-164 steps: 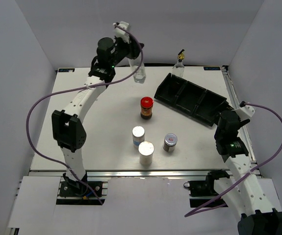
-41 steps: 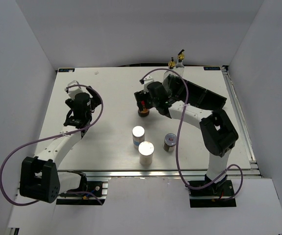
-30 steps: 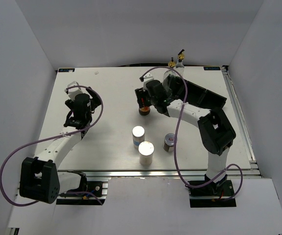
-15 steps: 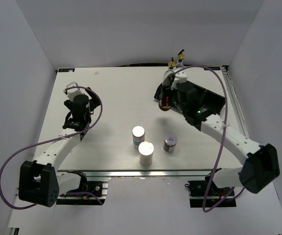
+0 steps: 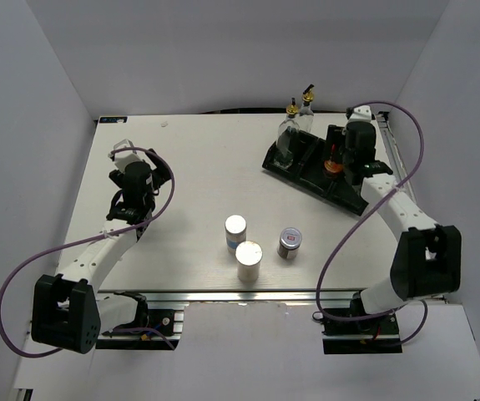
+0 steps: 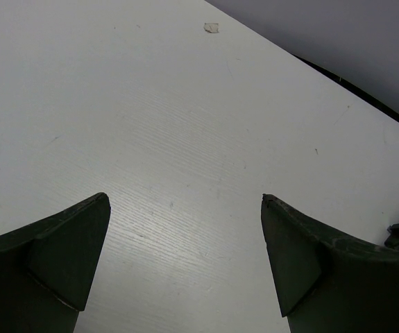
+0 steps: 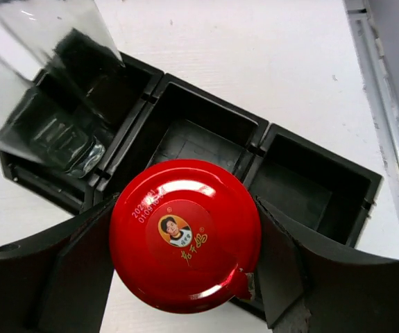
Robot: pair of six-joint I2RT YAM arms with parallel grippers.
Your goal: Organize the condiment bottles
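My right gripper (image 5: 336,159) (image 7: 185,211) is shut on the red-lidded jar (image 7: 185,232) (image 5: 333,164), one finger on each side of it. It holds the jar over the near wall of the middle compartment of the black tray (image 5: 350,199) (image 7: 293,187). A clear glass cruet (image 5: 286,142) (image 7: 46,104) stands in the tray's left compartment. A second cruet (image 5: 308,104) stands just behind it in the same compartment. Two white-topped shakers (image 5: 235,230) (image 5: 249,259) and a silver-lidded jar (image 5: 290,242) stand on the table's near middle. My left gripper (image 5: 133,180) (image 6: 184,201) is open over bare table at the left.
The tray's right compartment (image 7: 303,191) holds nothing. A metal rail (image 5: 406,192) runs along the table's right edge, close to the right arm. Grey walls enclose the table at the back and sides.
The right arm has carried the red-lidded jar from the table's middle rightward to the tray. The left arm has moved leftward and down, and its gripper has opened.
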